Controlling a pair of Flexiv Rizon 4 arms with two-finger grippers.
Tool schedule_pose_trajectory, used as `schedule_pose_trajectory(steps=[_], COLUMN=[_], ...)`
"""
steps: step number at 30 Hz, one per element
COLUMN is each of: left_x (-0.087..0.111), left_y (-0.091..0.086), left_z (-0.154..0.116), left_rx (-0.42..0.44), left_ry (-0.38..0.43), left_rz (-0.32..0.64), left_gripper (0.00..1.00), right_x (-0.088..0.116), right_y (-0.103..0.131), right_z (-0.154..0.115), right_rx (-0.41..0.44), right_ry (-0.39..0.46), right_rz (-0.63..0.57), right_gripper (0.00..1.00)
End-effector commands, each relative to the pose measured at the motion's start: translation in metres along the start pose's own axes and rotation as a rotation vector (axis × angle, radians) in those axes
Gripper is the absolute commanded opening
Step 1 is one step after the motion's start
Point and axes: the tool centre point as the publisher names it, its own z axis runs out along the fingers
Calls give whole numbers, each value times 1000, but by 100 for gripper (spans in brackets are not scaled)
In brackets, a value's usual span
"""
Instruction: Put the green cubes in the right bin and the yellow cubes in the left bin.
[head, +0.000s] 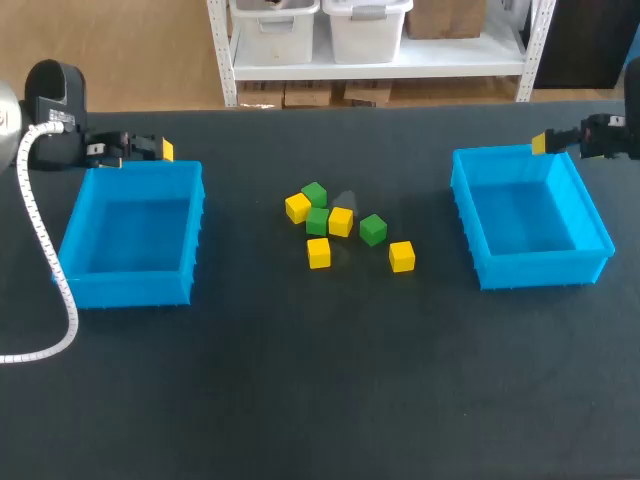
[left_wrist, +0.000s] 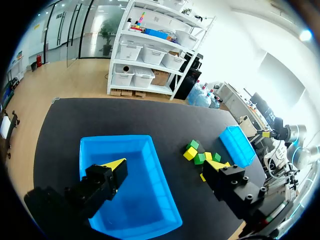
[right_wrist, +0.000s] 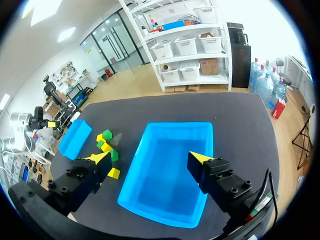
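Note:
Three green cubes (head: 318, 221) and several yellow cubes (head: 319, 253) lie in a loose cluster at the table's middle, between two blue bins. The left bin (head: 130, 290) and the right bin (head: 540, 268) hold nothing. My left gripper (head: 160, 149) hovers at the left bin's far edge, open and empty. In the left wrist view the left gripper (left_wrist: 165, 167) spreads over the left bin (left_wrist: 135, 200), with the cubes (left_wrist: 200, 156) ahead to one side. My right gripper (head: 541, 143) hangs open at the right bin's far edge. In the right wrist view the right gripper (right_wrist: 149, 160) is above the right bin (right_wrist: 165, 187).
A white ribbed cable (head: 45, 250) runs from my left arm down past the left bin's outer side. Dark table surface lies bare in front of the bins and the cubes.

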Motion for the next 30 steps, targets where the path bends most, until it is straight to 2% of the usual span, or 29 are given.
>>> schedule_pose_trajectory(steps=[1,9,13,20,30], left_x=[2,2,2,2,2], left_y=[3,3,3,3,3], left_z=[0,0,0,0,0], left_rx=[14,14,14,14,14], left_ry=[-7,-7,-7,-7,-7], left_rz=[3,3,3,3,3], left_gripper=[100,100,100,100,100], right_x=[0,0,-10,-15,-8], right_y=[0,0,18,46,86], right_z=[0,0,13,35,75], right_rx=[1,1,-21,-29,51], right_ry=[0,0,62,158,302], right_rz=[-1,-1,-75,-174,-278], right_gripper=[100,100,100,100,100])
